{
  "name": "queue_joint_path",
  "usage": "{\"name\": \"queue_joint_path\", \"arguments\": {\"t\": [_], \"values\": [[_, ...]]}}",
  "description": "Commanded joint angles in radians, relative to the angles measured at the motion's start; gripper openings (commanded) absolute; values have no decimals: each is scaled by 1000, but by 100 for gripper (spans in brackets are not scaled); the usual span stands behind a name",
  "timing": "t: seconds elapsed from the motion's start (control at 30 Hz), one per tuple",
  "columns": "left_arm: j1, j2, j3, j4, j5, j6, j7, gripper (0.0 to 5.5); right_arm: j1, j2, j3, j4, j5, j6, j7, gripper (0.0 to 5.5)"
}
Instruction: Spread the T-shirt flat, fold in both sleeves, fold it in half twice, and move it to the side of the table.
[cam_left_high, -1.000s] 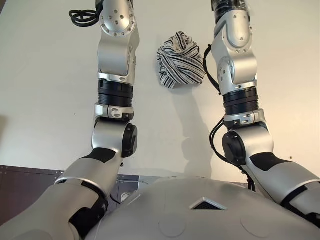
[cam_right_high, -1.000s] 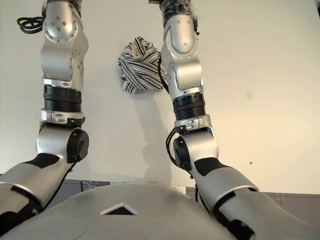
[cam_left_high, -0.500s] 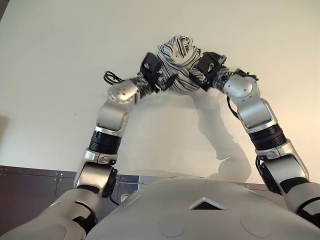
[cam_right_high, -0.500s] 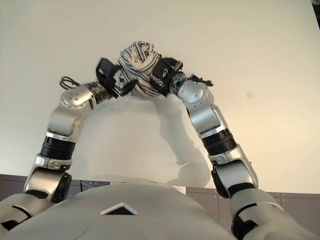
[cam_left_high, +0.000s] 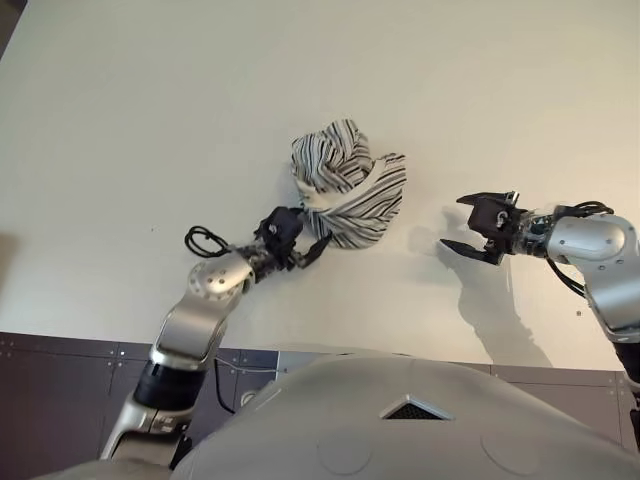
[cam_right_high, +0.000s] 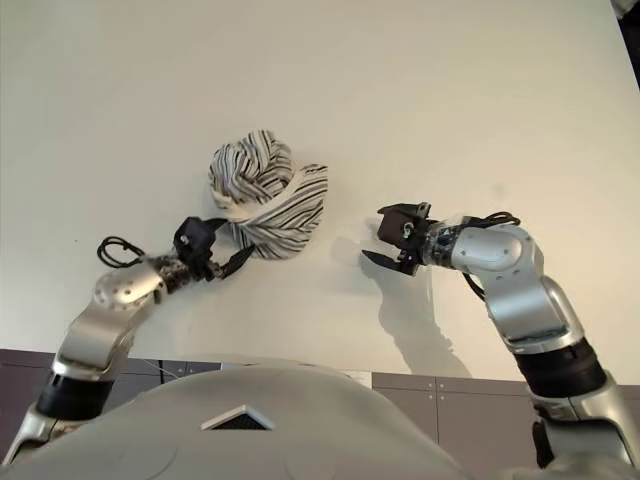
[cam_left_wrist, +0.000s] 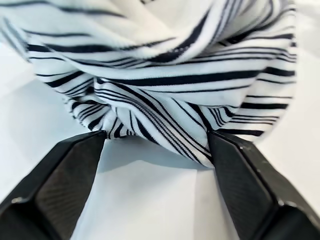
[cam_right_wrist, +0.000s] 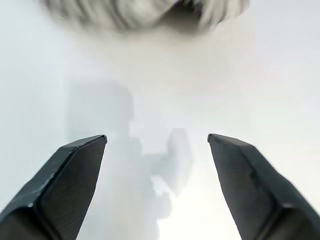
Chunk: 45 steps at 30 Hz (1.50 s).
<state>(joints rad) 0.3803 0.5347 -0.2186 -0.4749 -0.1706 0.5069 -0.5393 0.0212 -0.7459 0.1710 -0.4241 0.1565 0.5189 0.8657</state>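
The striped T-shirt sits in a tight, twisted bundle on the table, about midway between the left and right edges and closer to the near edge than the far one. Nothing is spread yet, so the task looks to be still in its early steps. The left gripper is the nearer one. It sits at the bundle's near-left side, pointing away from the near edge into the cloth. Its fingers are spread, and a rolled striped fold lies right at their tips, touching but not clamped. The right gripper is out toward the right edge with bare tabletop between it and the shirt. Its fingers are also parted and hold nothing, and they point back at the bundle's right flank. The bundle has little of a long axis, only a thick band wrapping from its near-left around to the right. The shirt therefore lies between the two grippers. Closing the left on the fold at its tips seems the likely next move, while the right must first cross that gap.
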Motion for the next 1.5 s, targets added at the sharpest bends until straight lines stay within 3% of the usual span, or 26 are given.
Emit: {"name": "queue_joint_path", "arguments": {"t": [0.03,0.13,0.2,0.3,0.43,0.6,0.73,0.83,0.97,1.03,1.13,1.2,1.27,1.33,1.4,1.5], "values": [[-111,-2,144,-133,-221,113,-72,375,-325,230,40,199,-28,21,-148,374],[-295,-25,281,-175,-448,148,-98,375,-404,330,158,398,-129,-16,-217,374],[-415,-36,318,-103,-512,164,-93,375,-375,327,241,450,-183,-47,-196,374],[-502,-16,278,25,-452,151,-89,375,-330,264,284,416,-205,-82,-117,374],[-564,28,62,198,-228,114,-103,375,-226,114,260,205,-103,-117,92,374],[-492,121,-154,267,0,8,-178,375,-111,-10,279,92,-110,-164,175,374],[-315,354,-147,160,166,-35,-193,375,-65,-14,400,299,-393,-228,-11,374],[-128,487,-61,5,184,-16,-200,375,-61,9,381,407,-465,-216,-165,374],[117,411,167,-276,-144,49,-270,375,-74,74,260,422,-425,-110,-327,374],[280,387,234,-336,-231,26,-304,375,35,20,195,335,-403,-73,-336,374],[550,366,266,-337,-247,-27,-343,375,341,-138,93,58,-308,-60,-223,374],[642,342,267,-293,-232,-75,-351,375,337,-98,-59,-111,-106,-12,-161,374],[595,257,317,-287,-359,-59,-322,375,135,-19,-197,-152,107,73,-144,374],[433,149,379,-270,-553,-11,-222,375,-127,44,-250,-80,281,152,-114,374],[190,72,405,-229,-717,30,-90,375,-268,91,-146,43,261,155,-81,374],[-92,28,344,-185,-729,106,52,375,-217,81,126,205,68,42,-26,374]]}}
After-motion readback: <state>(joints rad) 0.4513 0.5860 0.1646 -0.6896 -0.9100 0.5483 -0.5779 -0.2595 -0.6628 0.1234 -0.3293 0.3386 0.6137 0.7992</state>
